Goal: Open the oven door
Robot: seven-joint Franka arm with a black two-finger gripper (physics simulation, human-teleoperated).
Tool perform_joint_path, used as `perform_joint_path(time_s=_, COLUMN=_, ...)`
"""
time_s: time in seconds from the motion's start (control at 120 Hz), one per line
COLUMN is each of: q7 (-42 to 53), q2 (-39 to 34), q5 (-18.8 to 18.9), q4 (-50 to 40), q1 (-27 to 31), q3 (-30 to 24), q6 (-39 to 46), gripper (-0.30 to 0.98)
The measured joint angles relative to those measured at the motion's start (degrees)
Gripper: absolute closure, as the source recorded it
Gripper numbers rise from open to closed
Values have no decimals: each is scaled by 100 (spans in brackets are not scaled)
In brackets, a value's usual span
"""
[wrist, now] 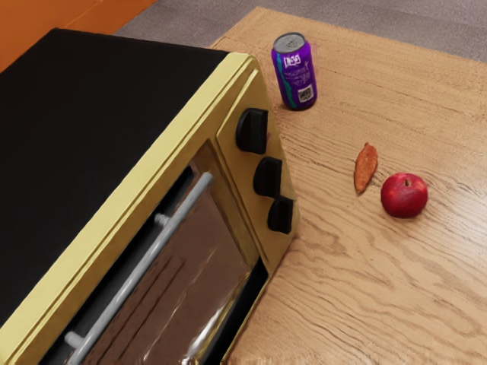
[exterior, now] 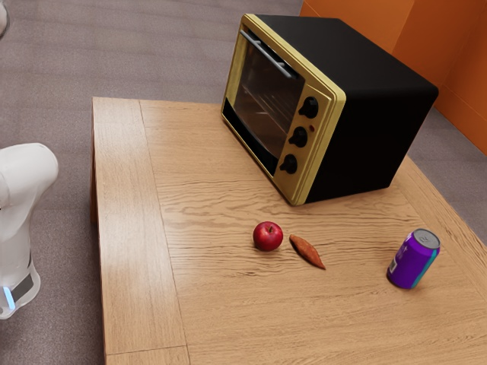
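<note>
The gold-fronted oven (exterior: 373, 106) stands on the table in the exterior view, its front facing that view's left. Its glass door (exterior: 268, 99) looks shut, lying flush in the frame, with a grey bar handle (exterior: 265, 53) along the top edge. From my hand's camera, the oven (wrist: 114, 125) is seen from above and in front. There the handle (wrist: 144, 266) runs slantwise over the dark glass door (wrist: 179, 285), and nothing touches the bar. Black knobs (wrist: 268, 177) line the panel beside the door.
On the wooden table (exterior: 213, 304), a red apple (exterior: 268, 236) and a reddish-brown pointed object (exterior: 307, 252) lie before the oven. A purple can (exterior: 413, 258) stands upright toward the exterior view's right. Part of the white arm (exterior: 27, 179) is at that view's left edge.
</note>
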Motion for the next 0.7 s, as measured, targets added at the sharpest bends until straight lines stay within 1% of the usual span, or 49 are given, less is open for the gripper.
perform_joint_path(time_s=0.025, q7=-103, q2=501, q5=575, q4=-417, q1=44, q3=-480, q6=44, gripper=0)
perform_joint_path(time_s=0.058, q7=-264, q2=1157, q5=1235, q4=-984, q1=81, q3=-932, q6=127, gripper=0)
perform_joint_path(time_s=0.125, q7=-673, q2=2071, q5=2359, q4=-1951, q1=111, q3=-1470, q6=279, gripper=0)
perform_joint_path(time_s=0.175, q7=-1024, q2=2527, q5=3018, q4=-2528, q1=124, q3=-1617, q6=410, gripper=0)
perform_joint_path(time_s=0.208, q7=-1260, q2=2806, q5=3386, q4=-2908, q1=139, q3=-1646, q6=553, gripper=0)
perform_joint_path(time_s=0.25, q7=-1534, q2=3019, q5=3770, q4=-3246, q1=159, q3=-1588, q6=746, gripper=0)
perform_joint_path(time_s=0.283, q7=-1739, q2=3095, q5=4002, q4=-3403, q1=167, q3=-1457, q6=897, gripper=0)
perform_joint_path(time_s=0.367, q7=-2197, q2=2973, q5=4365, q4=-3525, q1=173, q3=-1219, q6=1167, gripper=0)
perform_joint_path(time_s=0.45, q7=-2532, q2=2937, q5=4502, q4=-3487, q1=175, q3=-1174, q6=1241, gripper=0)
perform_joint_path(time_s=0.567, q7=-2633, q2=2910, q5=4478, q4=-3420, q1=179, q3=-1301, q6=1278, gripper=0)
perform_joint_path(time_s=0.7, q7=-2028, q2=2924, q5=4302, q4=-3468, q1=256, q3=-1260, q6=1412, gripper=0)
